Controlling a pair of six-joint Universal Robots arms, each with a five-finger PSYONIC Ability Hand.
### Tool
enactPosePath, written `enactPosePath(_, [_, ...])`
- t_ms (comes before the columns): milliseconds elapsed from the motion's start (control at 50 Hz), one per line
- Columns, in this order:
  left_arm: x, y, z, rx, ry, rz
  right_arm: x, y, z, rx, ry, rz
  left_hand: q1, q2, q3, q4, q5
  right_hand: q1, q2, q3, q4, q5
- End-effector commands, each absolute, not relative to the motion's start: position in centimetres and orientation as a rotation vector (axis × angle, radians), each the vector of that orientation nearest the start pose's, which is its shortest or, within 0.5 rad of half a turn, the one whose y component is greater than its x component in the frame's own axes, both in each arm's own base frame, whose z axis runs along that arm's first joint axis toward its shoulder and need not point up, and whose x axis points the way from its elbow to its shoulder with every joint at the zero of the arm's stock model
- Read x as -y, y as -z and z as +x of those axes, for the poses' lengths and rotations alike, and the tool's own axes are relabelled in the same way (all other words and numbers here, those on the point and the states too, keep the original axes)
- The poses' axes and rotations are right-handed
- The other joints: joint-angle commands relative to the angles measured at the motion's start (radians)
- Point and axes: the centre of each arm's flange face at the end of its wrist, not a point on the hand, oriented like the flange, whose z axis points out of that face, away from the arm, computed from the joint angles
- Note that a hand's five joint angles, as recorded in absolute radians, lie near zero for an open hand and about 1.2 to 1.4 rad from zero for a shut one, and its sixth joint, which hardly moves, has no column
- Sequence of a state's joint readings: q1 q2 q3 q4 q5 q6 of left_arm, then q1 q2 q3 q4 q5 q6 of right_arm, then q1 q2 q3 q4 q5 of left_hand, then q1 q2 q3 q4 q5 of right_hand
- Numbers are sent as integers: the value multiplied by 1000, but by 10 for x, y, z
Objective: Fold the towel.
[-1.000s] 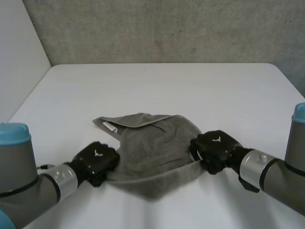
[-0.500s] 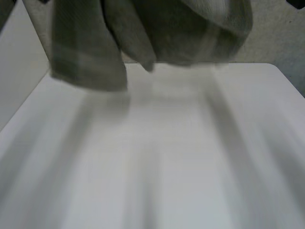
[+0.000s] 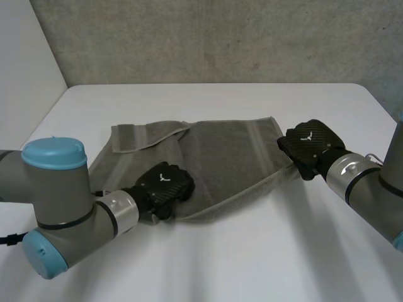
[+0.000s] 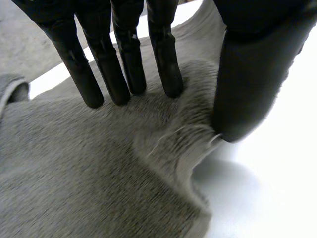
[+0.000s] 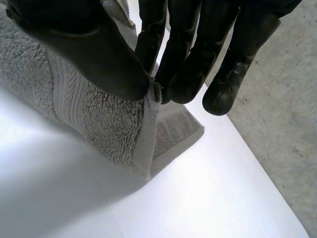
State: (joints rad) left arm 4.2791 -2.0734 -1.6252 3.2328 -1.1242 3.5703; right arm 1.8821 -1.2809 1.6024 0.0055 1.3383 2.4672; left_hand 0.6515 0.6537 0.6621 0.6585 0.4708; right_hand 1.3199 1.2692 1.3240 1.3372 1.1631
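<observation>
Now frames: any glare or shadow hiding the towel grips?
Head view: even light, the towel and table read plainly. Left wrist view: table glares white beside the left hand, shade under the bunched fold, pinch readable. Right wrist view: towel's shadow falls on the table under the edge the right hand pinches.

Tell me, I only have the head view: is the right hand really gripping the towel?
Observer: Yes. In its wrist view the right hand pinches the towel's hemmed edge between thumb and fingers.
Operator: At a corner?
Observer: Near one; that corner hangs in the air just past its fingertips.
Operator: And the left?
Observer: The left hand has straight fingers on top, with a ridge of cloth bunched against the thumb.
</observation>
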Motion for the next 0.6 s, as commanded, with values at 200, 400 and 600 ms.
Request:
enactPosePath(200, [243, -153, -255, -2568, 1821, 1378, 281, -200, 234, -2224, 1829, -1166, -162, -164, -173, -169, -156, 76, 127, 72, 59, 59])
enactPosePath(400, [244, -145, -241, -2609, 1780, 1315, 310, -187, 216, -2318, 1809, -964, -162, -164, -173, -169, -156, 76, 127, 72, 59, 59])
enactPosePath(600, [285, -146, -200, -2570, 1807, 1083, 321, -174, 207, -2371, 1775, -934, -162, -164, -173, -169, -156, 76, 127, 72, 59, 59])
